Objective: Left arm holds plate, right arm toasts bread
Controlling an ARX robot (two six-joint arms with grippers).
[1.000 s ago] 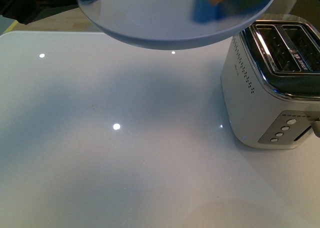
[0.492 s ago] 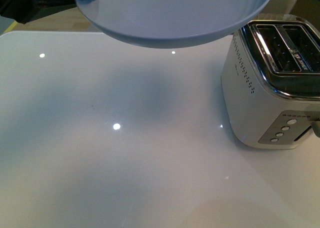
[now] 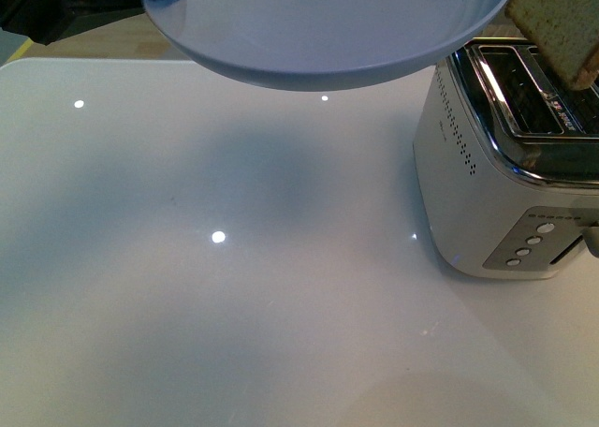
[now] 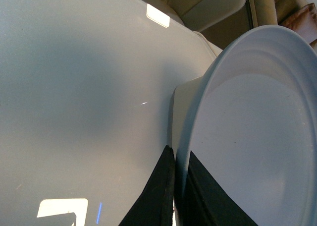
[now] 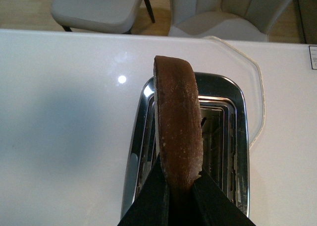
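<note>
Over a white table, bread just lifted off the plate that the left gripper clamps now hangs pinched in the right gripper, with the toaster slot directly beneath it.

The plate was a plain pale blue-grey. The bread had a dark golden-brown crust and a lighter, speckled tan face. The toaster was white with a chrome top, rows of small dark dots and a grey button panel. The desk was glossy white; the left pincer and right pincer were black
</note>
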